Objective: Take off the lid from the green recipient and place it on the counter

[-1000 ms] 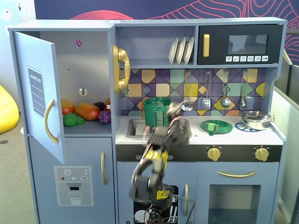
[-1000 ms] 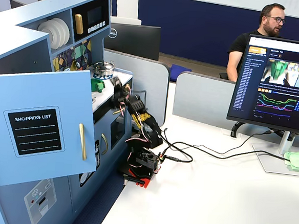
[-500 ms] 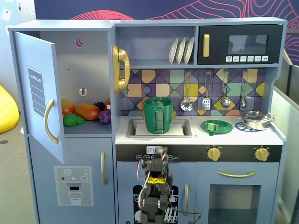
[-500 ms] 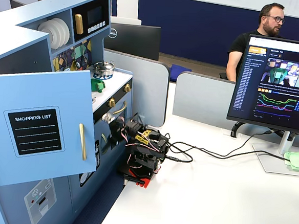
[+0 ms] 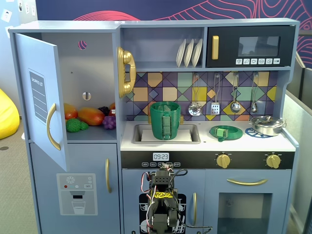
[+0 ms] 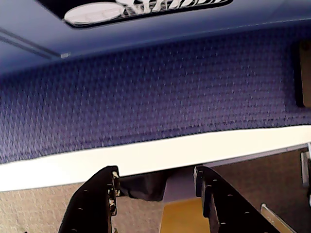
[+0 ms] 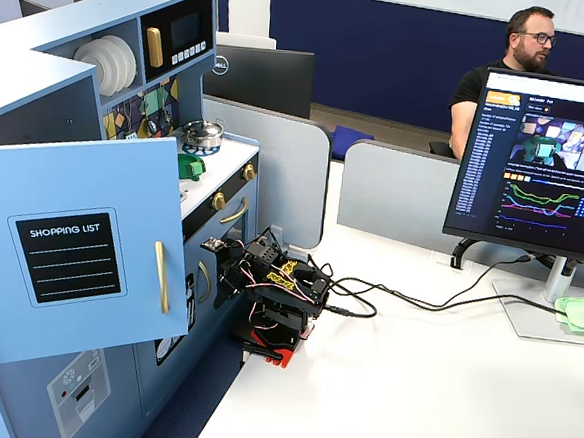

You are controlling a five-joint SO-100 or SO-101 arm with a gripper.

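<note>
The green lid (image 5: 225, 131) lies flat on the light counter (image 5: 204, 142), handle up, between the sink and the silver pan. It also shows in the other fixed view (image 7: 189, 165). The tall green recipient (image 5: 165, 120) stands uncovered in the sink basin. My arm (image 5: 161, 195) is folded low in front of the cupboard door under the sink, well below the counter. My gripper (image 6: 155, 172) is open and empty, its jaws wide apart, with only floor and a blue wall behind them. It points at the kitchen front (image 7: 223, 269).
A silver pan (image 5: 266, 125) sits on the right burner. The fridge door (image 5: 41, 97) stands open at the left, with toy fruit (image 5: 87, 117) inside. Utensils (image 5: 215, 95) hang above the counter. A monitor (image 7: 547, 162) and cables (image 7: 397, 299) are on the desk.
</note>
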